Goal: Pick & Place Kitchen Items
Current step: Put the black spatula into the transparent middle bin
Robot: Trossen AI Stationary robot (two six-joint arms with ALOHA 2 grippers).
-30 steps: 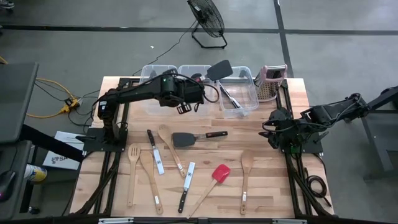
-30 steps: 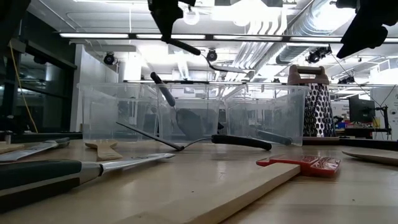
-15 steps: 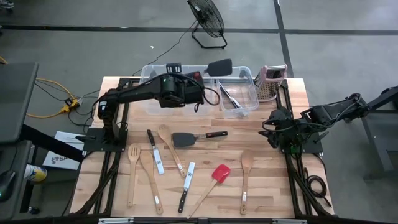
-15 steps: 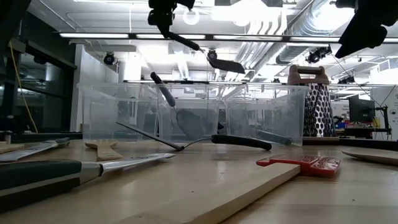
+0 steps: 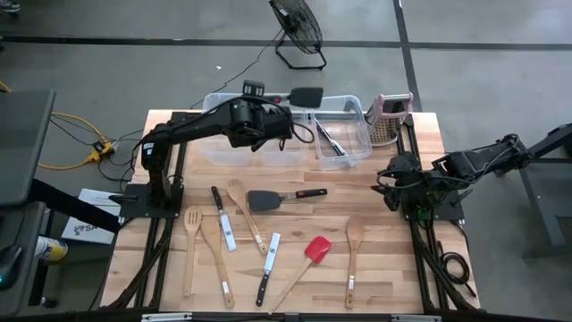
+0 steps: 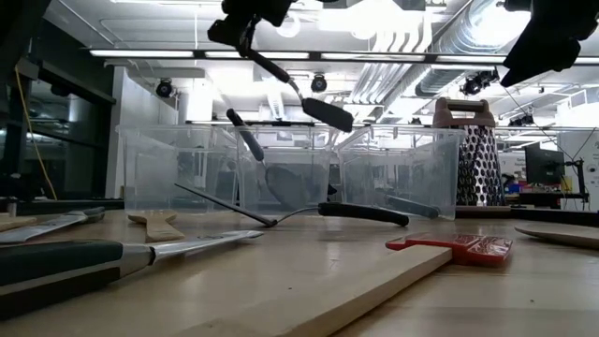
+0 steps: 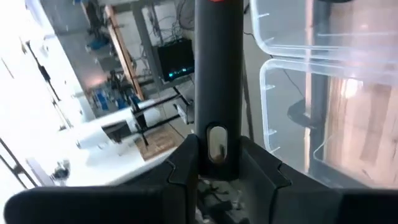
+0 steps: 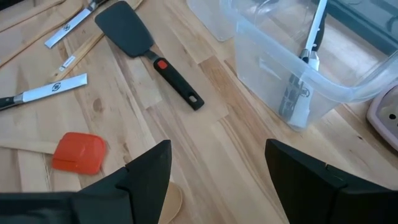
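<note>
You are in the carry step. The left gripper (image 5: 253, 97) is raised over the far side of the table (image 5: 375, 268), above the row of clear bins (image 5: 344, 156), with its fingers (image 7: 186, 163) closed narrowly on the handle of a black turner (image 5: 307, 95). The turner's blade points right and sits above the far rim of the middle and right bins. In the low view it hangs clear above the bin tops, blade tilted down.

The right gripper (image 8: 217, 171) waits at the right edge of the table, fingers spread wide and holding nothing.

The remaining utensils lie on the near half of the table:
- a second black turner (image 5: 273, 199) near the centre;
- the red spatula (image 5: 313, 252) to its near right;
- wooden spoons (image 5: 354, 243) and knives (image 5: 268, 259) around them.

The grater (image 5: 387, 118) stands at the far right, beside the bins.

Next move, as judged: decide which bin takes the turner. The middle bin appears to hold dark utensils already. Bring the blade down inside the chosen walls before you open the fingers, so the long handle does not catch a rim and tip out.
</note>
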